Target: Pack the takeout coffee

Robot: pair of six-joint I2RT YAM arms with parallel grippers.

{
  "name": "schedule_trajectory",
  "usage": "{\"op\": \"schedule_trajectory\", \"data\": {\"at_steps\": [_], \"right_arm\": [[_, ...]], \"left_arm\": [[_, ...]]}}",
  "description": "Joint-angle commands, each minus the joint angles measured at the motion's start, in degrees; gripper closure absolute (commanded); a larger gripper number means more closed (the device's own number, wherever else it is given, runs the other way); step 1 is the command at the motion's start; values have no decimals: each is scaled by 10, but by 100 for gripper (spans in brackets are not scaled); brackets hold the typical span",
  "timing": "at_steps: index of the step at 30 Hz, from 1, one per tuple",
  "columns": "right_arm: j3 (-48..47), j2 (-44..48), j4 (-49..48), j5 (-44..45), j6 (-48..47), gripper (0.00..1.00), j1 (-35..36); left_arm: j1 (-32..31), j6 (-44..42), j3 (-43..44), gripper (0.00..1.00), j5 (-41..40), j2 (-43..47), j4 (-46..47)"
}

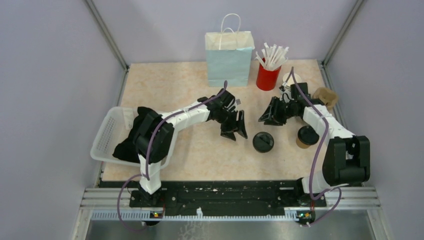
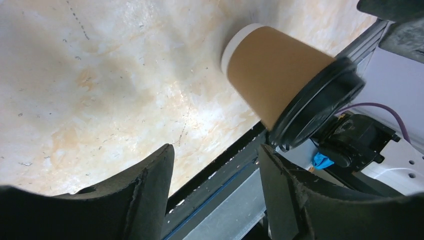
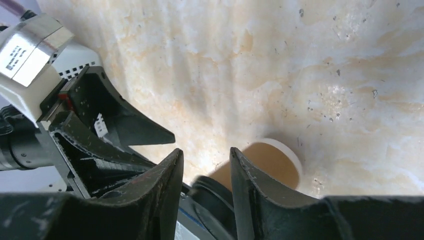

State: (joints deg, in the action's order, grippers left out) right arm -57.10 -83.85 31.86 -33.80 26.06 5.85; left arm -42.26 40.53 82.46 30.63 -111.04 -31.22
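One takeout coffee cup, brown paper with a black lid, stands in the middle of the table. A second lidded cup stands to its right, beside the right arm. My left gripper hangs open just left of the middle cup, which stands ahead of it in the left wrist view, past the empty fingers. My right gripper is open a little behind that cup. The cup shows beyond its fingers, not between them. The pale blue bag stands upright at the back.
A red cup of white straws stands right of the bag. A brown cardboard cup carrier lies near the right wall, with a white round thing behind it. A white plastic basket sits at the left edge under the left arm.
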Motion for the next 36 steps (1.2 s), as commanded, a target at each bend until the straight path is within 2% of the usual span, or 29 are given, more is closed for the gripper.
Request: {"op": "schedule_trajectory", "data": {"at_steps": [1,4,9,12,15,18,22,24,28,36], "right_arm": [[-36,10,53,-9,-30,59,-17],[-10,39,59,-20,-34,49,-47],[6,60,99,2,-52,38,-51],[-7,76,141,55,-71,30,-51],[-6,86,156,65,-73,29,-51],[-4,100,160,87,-70,29,-51],[-19,118,190,122,-79,29,-53],[-11,130,198,118,-78,32,-56],[33,152,178,85,-68,39,-57],[58,142,169,83,-81,40,-76]], "left_arm": [[5,-1,-2,29,19,48,13],[13,-1,1,23,37,58,26],[17,5,16,15,76,42,45],[8,38,-7,10,133,38,116],[-5,73,-24,8,160,27,176],[-17,92,-9,12,180,-2,199],[-26,79,20,34,184,-41,165],[-29,83,20,41,189,-55,164],[-39,85,31,42,193,-73,162],[-42,85,32,36,194,-92,170]]}}
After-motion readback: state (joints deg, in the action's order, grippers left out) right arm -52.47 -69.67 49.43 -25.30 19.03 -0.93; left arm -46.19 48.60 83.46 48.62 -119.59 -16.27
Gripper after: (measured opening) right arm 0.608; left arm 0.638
